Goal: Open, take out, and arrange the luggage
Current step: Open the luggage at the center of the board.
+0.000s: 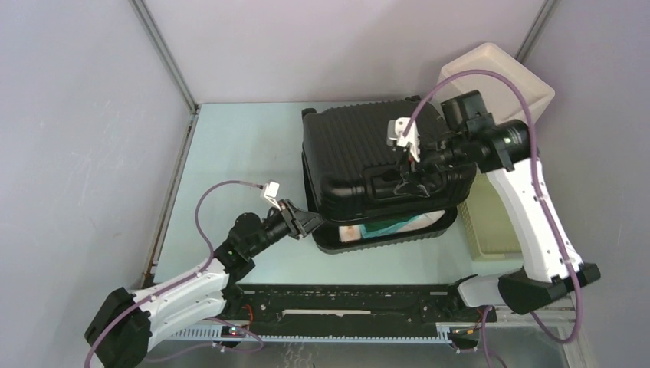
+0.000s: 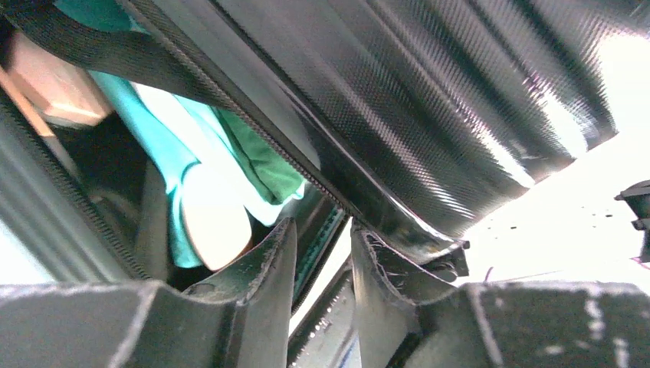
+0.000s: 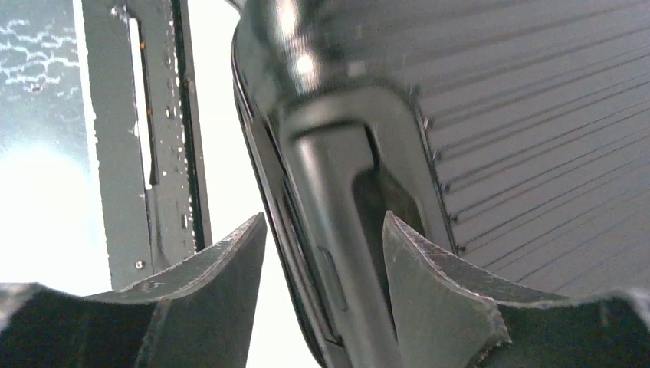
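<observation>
Luggage (image 1: pixel 360 149) is sat mid-table (image 1: pixel 245 153), long axis left-right, lid lifted, gap facing the arms. What looks like teal and white clothing (image 1: pixel 387 225) is seen inside. Its handle (image 3: pixel 326 199) is loosely straddled by the right gripper (image 1: pixel 408 176), and the left gripper (image 1: pixel 313 223) is narrowly parted at the near-left corner.

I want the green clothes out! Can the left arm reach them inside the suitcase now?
Probably, but it's tight. The luggage lid is lifted a little, and the left gripper sits at that gap with the green clothes just ahead. The lid's edge hangs close above.
</observation>
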You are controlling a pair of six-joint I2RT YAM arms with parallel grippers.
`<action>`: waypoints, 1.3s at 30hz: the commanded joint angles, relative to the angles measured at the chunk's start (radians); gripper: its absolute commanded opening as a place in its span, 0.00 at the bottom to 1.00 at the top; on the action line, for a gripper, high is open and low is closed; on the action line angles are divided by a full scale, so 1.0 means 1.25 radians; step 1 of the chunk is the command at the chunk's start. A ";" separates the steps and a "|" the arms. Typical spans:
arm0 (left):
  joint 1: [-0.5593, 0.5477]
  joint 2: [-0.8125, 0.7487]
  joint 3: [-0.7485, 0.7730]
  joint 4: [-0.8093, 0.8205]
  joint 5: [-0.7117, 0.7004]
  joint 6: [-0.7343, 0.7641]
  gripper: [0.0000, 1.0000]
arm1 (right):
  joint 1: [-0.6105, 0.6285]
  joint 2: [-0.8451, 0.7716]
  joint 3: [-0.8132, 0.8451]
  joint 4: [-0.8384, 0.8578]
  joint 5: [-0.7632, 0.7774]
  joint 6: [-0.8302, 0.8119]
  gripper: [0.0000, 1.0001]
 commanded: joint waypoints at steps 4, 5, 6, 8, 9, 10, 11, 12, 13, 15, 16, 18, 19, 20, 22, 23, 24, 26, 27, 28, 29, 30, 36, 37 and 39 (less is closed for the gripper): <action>0.001 0.034 0.153 0.150 0.035 -0.060 0.40 | -0.043 -0.128 0.075 0.013 -0.055 0.054 0.71; 0.001 0.041 0.162 0.151 0.034 -0.059 0.41 | -0.053 -0.142 0.080 -0.006 -0.088 0.032 0.71; 0.002 0.050 0.173 0.150 0.036 -0.056 0.41 | -0.059 -0.158 0.075 -0.026 -0.120 0.000 0.71; 0.002 0.070 0.193 0.152 0.040 -0.054 0.42 | -0.060 -0.190 0.034 -0.037 -0.167 -0.019 0.69; 0.002 0.082 0.203 0.157 0.045 -0.054 0.43 | -0.060 -0.206 -0.002 -0.038 -0.184 -0.038 0.68; 0.001 0.094 0.213 0.163 0.049 -0.056 0.43 | -0.059 -0.230 -0.045 -0.038 -0.201 -0.061 0.67; 0.002 0.105 0.222 0.168 0.052 -0.056 0.43 | -0.057 -0.250 -0.098 -0.025 -0.205 -0.071 0.66; 0.002 0.117 0.230 0.173 0.059 -0.057 0.44 | -0.054 -0.268 -0.150 -0.005 -0.205 -0.073 0.66; 0.003 0.124 0.236 0.174 0.063 -0.057 0.43 | -0.052 -0.289 -0.209 0.016 -0.201 -0.075 0.66; 0.006 0.126 0.243 0.164 0.073 -0.041 0.44 | -0.051 -0.327 -0.329 0.065 -0.178 -0.075 0.66; 0.008 0.116 0.246 0.138 0.073 -0.022 0.44 | -0.051 -0.346 -0.374 0.091 -0.155 -0.078 0.68; 0.010 0.084 0.246 0.062 0.067 0.039 0.48 | -0.052 -0.368 -0.425 0.134 -0.103 -0.083 0.74; 0.010 0.066 0.243 0.019 0.063 0.070 0.51 | -0.052 -0.370 -0.434 0.147 -0.080 -0.091 0.76; 0.010 0.045 0.239 -0.020 0.064 0.104 0.53 | -0.054 -0.365 -0.434 0.157 -0.066 -0.095 0.78; 0.012 0.001 0.225 -0.099 0.066 0.174 0.56 | -0.060 -0.334 -0.426 0.176 -0.041 -0.112 0.81; 0.013 -0.026 0.218 -0.137 0.059 0.192 0.59 | -0.061 -0.319 -0.423 0.182 -0.024 -0.119 0.81; 0.013 -0.052 0.200 -0.171 0.049 0.214 0.63 | -0.063 -0.283 -0.421 0.181 -0.004 -0.127 0.81; 0.015 -0.112 0.156 -0.201 0.033 0.217 0.74 | -0.065 -0.225 -0.420 0.166 0.010 -0.146 0.79; 0.015 -0.149 0.129 -0.198 0.028 0.209 0.80 | -0.065 -0.200 -0.420 0.154 0.013 -0.157 0.78; 0.014 -0.168 0.103 -0.194 0.027 0.195 0.84 | -0.064 -0.178 -0.421 0.150 0.013 -0.160 0.77; 0.016 -0.193 0.076 -0.186 0.026 0.181 0.87 | -0.060 -0.160 -0.423 0.151 0.018 -0.160 0.76; 0.017 -0.223 0.051 -0.169 0.024 0.162 0.91 | -0.056 -0.150 -0.426 0.159 0.029 -0.156 0.75; 0.023 -0.281 -0.077 -0.034 0.025 0.021 1.00 | -0.012 -0.100 -0.430 0.167 0.107 -0.155 0.64; 0.023 -0.277 -0.086 -0.015 0.028 0.002 1.00 | -0.001 -0.092 -0.430 0.153 0.116 -0.163 0.59; 0.024 -0.261 -0.099 0.012 0.030 -0.036 1.00 | 0.016 -0.090 -0.429 0.130 0.124 -0.179 0.46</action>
